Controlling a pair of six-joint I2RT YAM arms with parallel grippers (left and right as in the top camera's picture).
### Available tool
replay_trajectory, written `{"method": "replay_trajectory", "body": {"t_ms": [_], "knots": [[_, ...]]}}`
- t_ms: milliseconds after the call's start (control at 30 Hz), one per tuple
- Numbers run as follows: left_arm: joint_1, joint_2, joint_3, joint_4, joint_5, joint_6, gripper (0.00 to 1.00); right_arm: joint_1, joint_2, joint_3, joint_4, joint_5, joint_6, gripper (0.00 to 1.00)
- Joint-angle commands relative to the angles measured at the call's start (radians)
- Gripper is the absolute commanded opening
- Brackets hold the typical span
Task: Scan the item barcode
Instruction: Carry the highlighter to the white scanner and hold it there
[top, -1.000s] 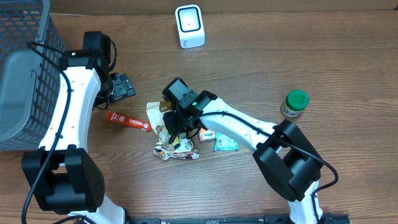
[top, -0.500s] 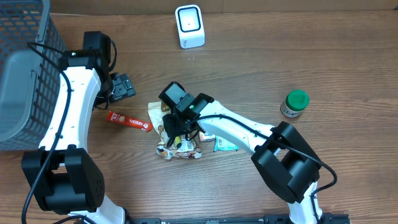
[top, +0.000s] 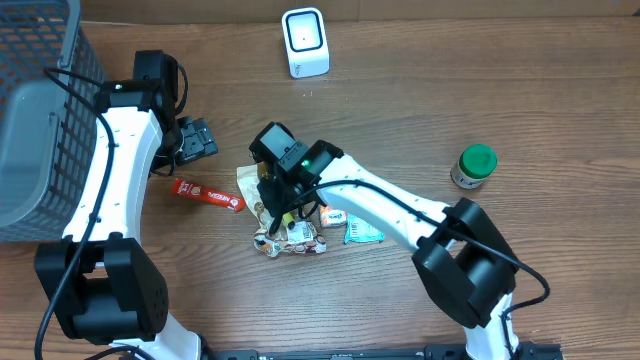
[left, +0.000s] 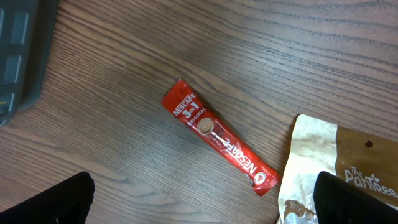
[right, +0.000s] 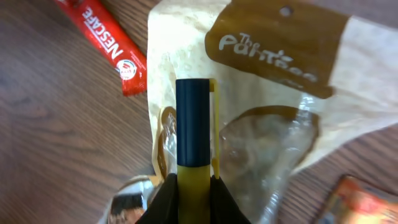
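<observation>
While right jaws clamp black-capped yellow item (right: 194, 134) | left jaws gape

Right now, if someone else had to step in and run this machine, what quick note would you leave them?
Left gripper: open and empty, above the Nescafe 3in1 stick.
Right gripper: shut on a yellow marker with a black cap, over the Pantree pouch in the pile.
The white scanner stands at the table's far edge, apart from the pile.
Done: item gripped.
Left: lift it, carry it to the scanner and show its barcode, which is not in view yet.
</observation>
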Motion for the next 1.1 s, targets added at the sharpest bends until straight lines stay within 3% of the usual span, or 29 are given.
{"method": "replay_trajectory", "body": {"t_ms": [0, 100, 200, 367, 500, 633, 767, 1067], "knots": [[-0.007, 0.0, 0.015, 0.0, -0.01, -0.006, 1.0, -0.023, -0.103, 0.06, -0.011, 0.01, -0.125, 0.04], [-0.007, 0.0, 0.015, -0.001, -0.01, -0.006, 1.0, -0.045, -0.145, 0.108, -0.041, 0.008, -0.15, 0.04], [-0.007, 0.0, 0.015, -0.001, -0.01, -0.006, 1.0, -0.085, -0.161, 0.23, -0.158, 0.005, -0.274, 0.03], [-0.007, 0.0, 0.015, -0.001, -0.01, -0.006, 1.0, -0.18, -0.161, 0.586, -0.391, 0.006, -0.356, 0.03], [-0.007, 0.0, 0.015, 0.0, -0.01, -0.006, 1.0, -0.251, -0.161, 0.735, -0.447, 0.006, -0.387, 0.03], [-0.007, 0.0, 0.015, 0.0, -0.01, -0.006, 1.0, -0.299, -0.137, 0.729, -0.442, 0.006, -0.587, 0.03], [-0.007, 0.0, 0.015, -0.001, -0.01, -0.006, 1.0, -0.306, -0.079, 0.729, -0.336, 0.008, -0.688, 0.03], [-0.007, 0.0, 0.015, -0.001, -0.01, -0.006, 1.0, -0.306, 0.101, 0.729, -0.142, 0.095, -0.717, 0.04]]}}
